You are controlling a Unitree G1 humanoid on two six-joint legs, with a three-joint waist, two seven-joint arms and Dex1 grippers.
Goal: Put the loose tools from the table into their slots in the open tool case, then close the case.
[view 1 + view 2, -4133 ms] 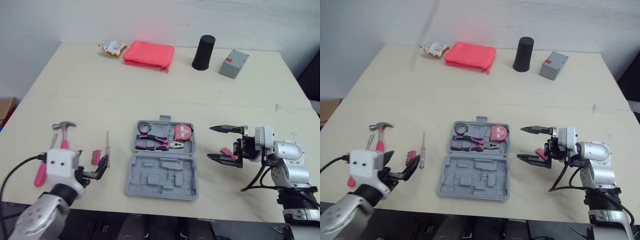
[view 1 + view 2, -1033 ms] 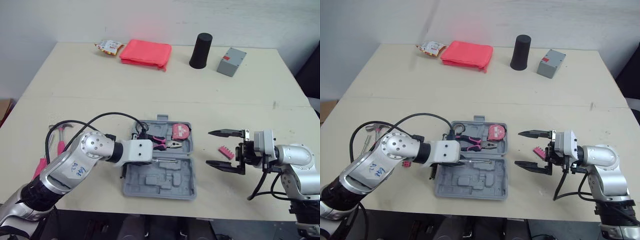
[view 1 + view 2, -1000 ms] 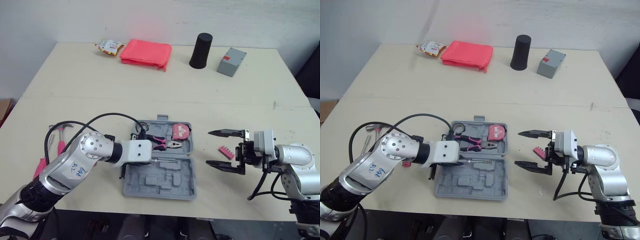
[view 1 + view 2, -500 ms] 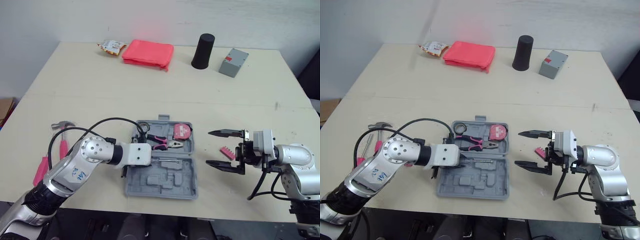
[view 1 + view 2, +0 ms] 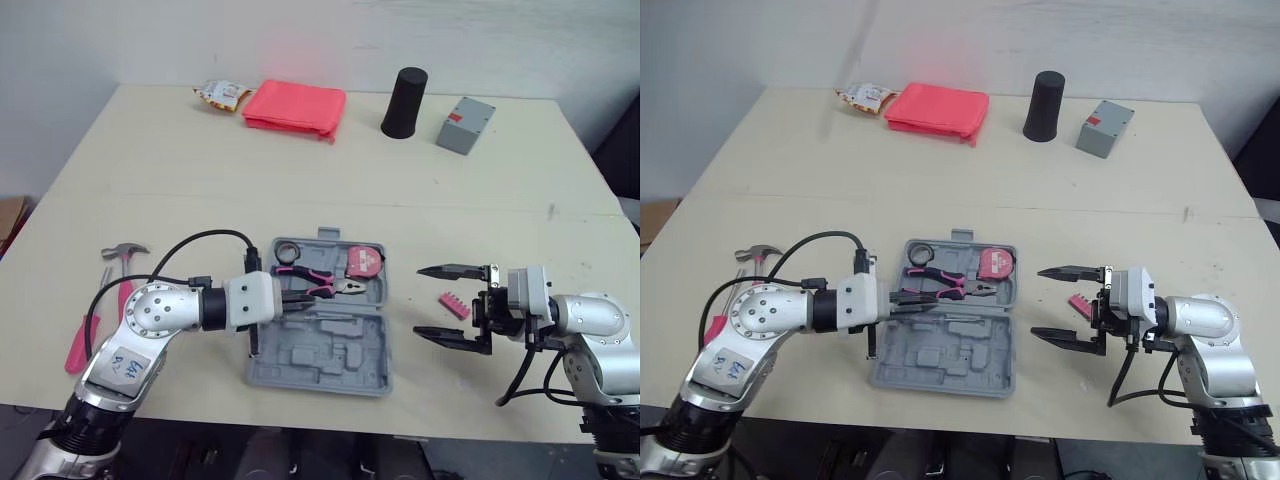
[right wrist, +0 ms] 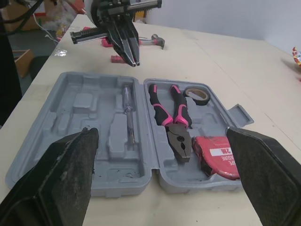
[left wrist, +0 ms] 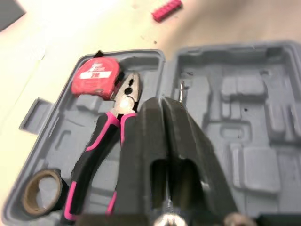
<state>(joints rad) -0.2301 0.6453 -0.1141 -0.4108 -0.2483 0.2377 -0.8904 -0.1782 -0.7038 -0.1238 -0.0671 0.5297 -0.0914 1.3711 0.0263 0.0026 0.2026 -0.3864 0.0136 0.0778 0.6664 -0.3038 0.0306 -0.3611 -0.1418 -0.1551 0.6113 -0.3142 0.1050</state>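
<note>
left gripper (image 6: 133, 60), closed, hangs just beside the screwdriver (image 6: 128, 108) in the case (image 6: 42, 162).

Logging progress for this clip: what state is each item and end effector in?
Tool case: open.
Screwdriver: lying in case.
Pliers: in case.
Tape measure: in case.
Bit holder: loose on table.
Hammer: loose on table.
Left end effector: shut, empty.
Right end effector: open, empty.

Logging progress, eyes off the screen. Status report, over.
Left gripper jaws shut, empty, over tool case. Right gripper jaws open beside pink bit strip. Screwdriver in slot; hammer on table.
</note>
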